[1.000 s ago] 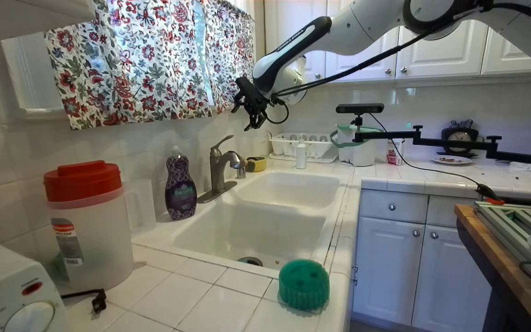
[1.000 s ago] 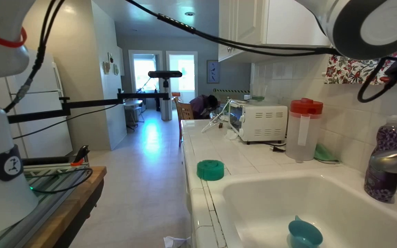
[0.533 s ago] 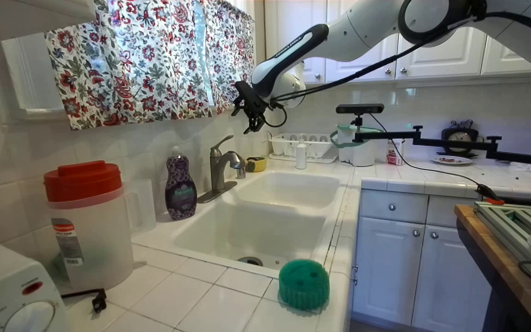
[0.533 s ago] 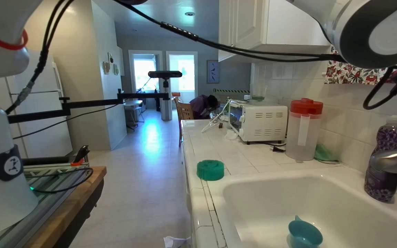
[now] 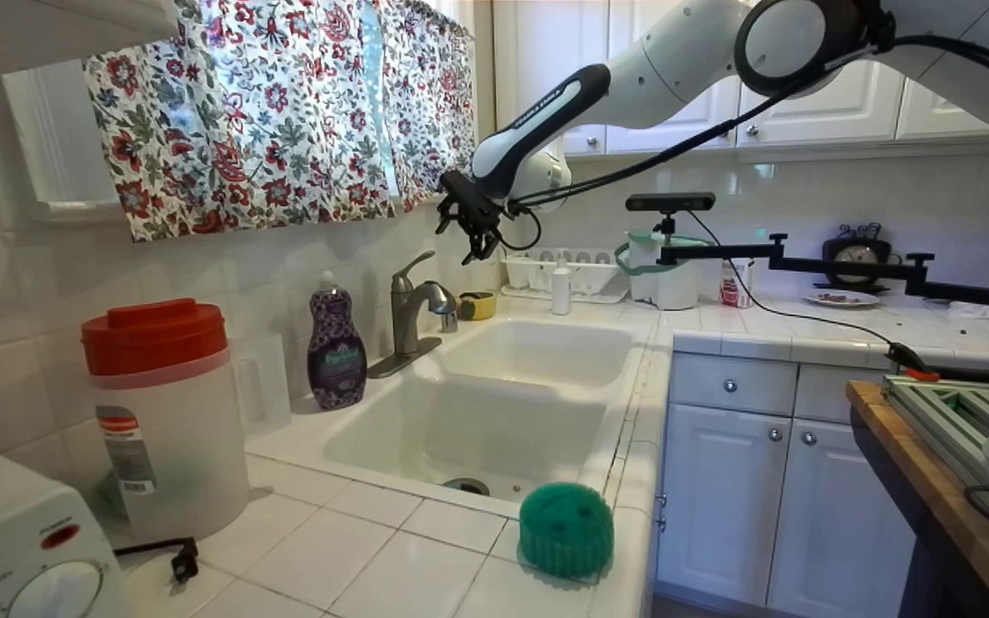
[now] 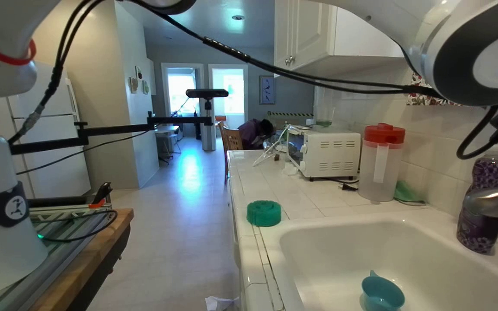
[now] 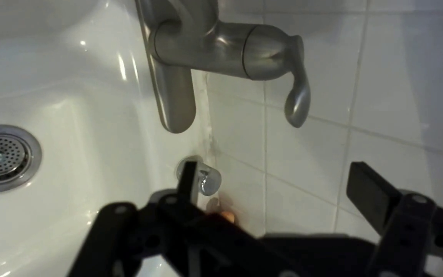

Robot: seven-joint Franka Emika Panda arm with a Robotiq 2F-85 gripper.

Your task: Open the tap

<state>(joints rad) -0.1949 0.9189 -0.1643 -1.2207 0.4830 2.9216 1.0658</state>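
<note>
The tap [image 5: 407, 318] is brushed grey metal and stands at the back rim of the sink. Its lever handle [image 5: 415, 264] points up and to the side. In an exterior view only the tap's spout [image 6: 493, 201] shows at the right edge. My gripper [image 5: 455, 245] hangs above the tap, apart from it. In the wrist view my gripper [image 7: 273, 175] is open, with nothing between the fingers. There the tap's body [image 7: 217, 48] and lever [image 7: 298, 102] lie ahead of the fingertips, untouched.
A purple soap bottle [image 5: 336, 348] stands beside the tap, and a yellow item [image 5: 477, 305] behind it. The tiled wall [image 7: 302, 154] and floral curtain [image 5: 288, 112] are close to the gripper. A blue cup [image 6: 382, 293] lies in the sink [image 6: 348, 242]. A red-lidded pitcher [image 5: 164, 412] stands on the counter.
The arm and gripper have lowered a little, with the gripper also shifting slightly right in an exterior view at the end. The tap and other objects have not moved.
</note>
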